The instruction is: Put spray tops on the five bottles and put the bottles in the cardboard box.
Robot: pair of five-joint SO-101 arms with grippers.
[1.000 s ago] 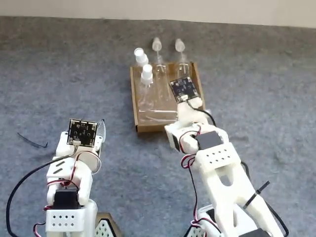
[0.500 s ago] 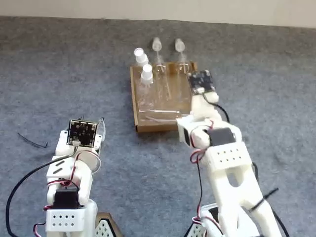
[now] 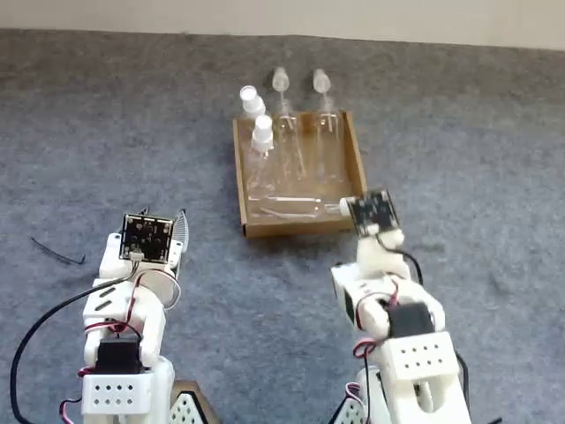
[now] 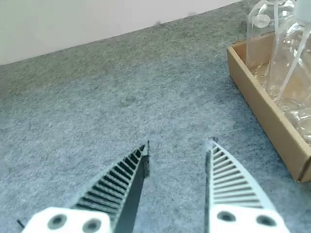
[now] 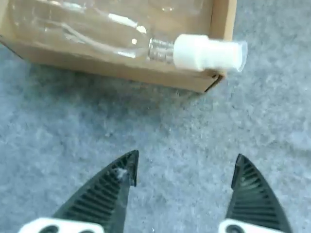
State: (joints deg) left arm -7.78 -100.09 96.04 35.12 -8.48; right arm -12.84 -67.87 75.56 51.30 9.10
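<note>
Though near cardboard box, right gripper (spread)

no text, label, number or sign can be read. the cardboard box has plain brown walls, the bottles are clear and bare of labels, and any print on the circuit boards at the wrists is too small to read.
</note>
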